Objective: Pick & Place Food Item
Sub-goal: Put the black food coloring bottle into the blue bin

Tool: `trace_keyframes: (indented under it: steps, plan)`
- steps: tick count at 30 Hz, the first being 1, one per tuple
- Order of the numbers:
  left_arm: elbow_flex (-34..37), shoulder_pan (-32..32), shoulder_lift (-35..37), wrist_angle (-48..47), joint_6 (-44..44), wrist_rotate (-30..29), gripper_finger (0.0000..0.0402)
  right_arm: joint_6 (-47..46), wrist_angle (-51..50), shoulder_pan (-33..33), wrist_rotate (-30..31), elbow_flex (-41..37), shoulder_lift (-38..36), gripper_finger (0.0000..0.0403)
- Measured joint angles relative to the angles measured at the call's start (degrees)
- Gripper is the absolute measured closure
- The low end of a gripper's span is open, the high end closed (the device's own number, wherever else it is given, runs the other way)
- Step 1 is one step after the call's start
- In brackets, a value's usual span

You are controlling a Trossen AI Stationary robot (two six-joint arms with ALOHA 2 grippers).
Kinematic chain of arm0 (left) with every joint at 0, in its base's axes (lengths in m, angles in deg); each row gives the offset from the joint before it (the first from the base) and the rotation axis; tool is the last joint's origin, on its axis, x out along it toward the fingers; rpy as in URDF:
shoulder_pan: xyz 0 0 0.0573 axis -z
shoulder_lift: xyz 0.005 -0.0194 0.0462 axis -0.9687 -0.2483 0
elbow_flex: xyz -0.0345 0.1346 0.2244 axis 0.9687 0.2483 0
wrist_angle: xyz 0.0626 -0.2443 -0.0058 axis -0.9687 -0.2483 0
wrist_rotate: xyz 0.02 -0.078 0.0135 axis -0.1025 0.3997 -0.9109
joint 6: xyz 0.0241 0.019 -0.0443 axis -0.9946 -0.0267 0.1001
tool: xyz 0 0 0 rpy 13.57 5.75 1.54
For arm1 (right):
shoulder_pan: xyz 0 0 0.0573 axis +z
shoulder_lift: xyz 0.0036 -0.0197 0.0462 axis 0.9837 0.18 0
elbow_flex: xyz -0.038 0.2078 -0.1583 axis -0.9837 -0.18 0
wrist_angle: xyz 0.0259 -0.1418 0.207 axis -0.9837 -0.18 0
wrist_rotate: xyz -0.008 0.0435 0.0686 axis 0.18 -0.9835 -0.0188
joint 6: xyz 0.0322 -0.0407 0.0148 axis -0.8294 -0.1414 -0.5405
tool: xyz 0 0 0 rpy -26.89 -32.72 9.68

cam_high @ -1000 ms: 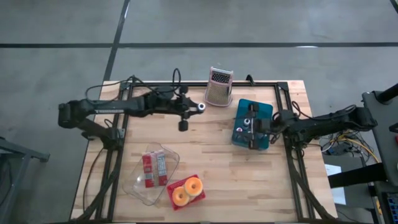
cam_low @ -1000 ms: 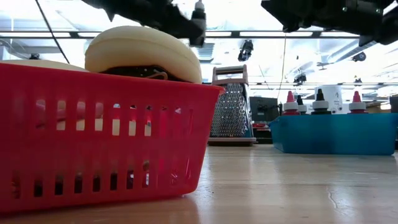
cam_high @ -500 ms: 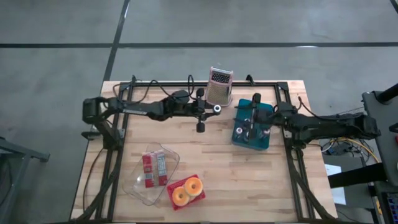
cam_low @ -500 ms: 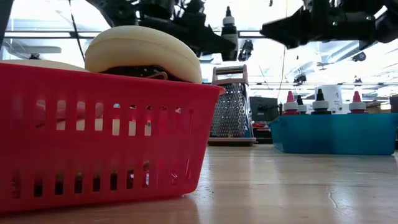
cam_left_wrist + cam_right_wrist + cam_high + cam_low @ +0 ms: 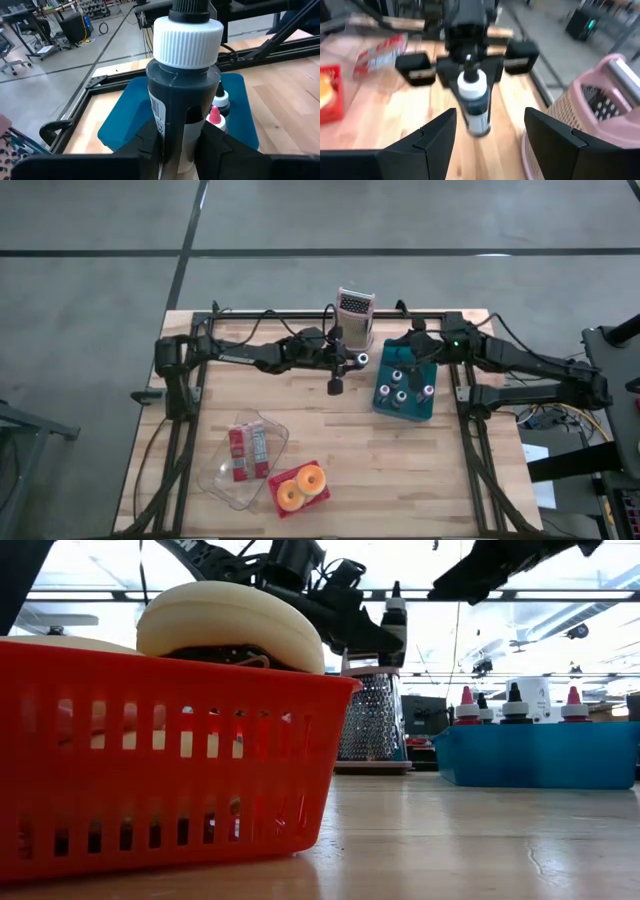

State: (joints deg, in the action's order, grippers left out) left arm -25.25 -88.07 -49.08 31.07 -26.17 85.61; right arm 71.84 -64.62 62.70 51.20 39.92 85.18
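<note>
My left gripper [image 5: 350,362] is shut on a dark sauce bottle [image 5: 182,90] with a white ribbed cap and a black nozzle. It holds the bottle above the table between the pink grater [image 5: 352,320] and the blue bin [image 5: 425,408]. The low view shows the bottle [image 5: 395,615] high up and roughly upright. The blue bin holds several small bottles standing in it. My right gripper [image 5: 408,345] is open and empty over the bin's far end. It faces the held bottle, which shows in the right wrist view [image 5: 472,100]. My left gripper pinches the bottle's dark body [image 5: 170,125] below the white cap, one finger [image 5: 147,145] on each side. The fingers come from the table's left side, slanting down. The bottle is lifted clear of the table, cap up and roughly upright.
A red basket [image 5: 318,498] with two ring-shaped pastries sits at the near middle of the table. A clear tray [image 5: 215,480] with red packets lies to its left. A black frame [image 5: 440,315] runs around the table's edges.
My left gripper has carried the bottle toward the table's right edge, from mid-table to just beside the blue bin, keeping it cap up. My right gripper has drawn back from above the bin's middle toward the far edge.
</note>
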Motion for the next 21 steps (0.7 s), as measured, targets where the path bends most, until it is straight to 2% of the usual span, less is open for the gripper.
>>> trace_keyframes:
  steps: [7,21]
  plan:
    - [0.19,-0.11,0.22,-1.56,0.45,-0.13,0.0322,-0.03,-13.59,0.04,-0.41,11.40,7.92,0.0172]
    - [0.23,-0.15,0.22,-1.95,0.55,-0.13,0.0323,2.71,-29.18,0.20,-2.18,31.98,25.49,0.0172]
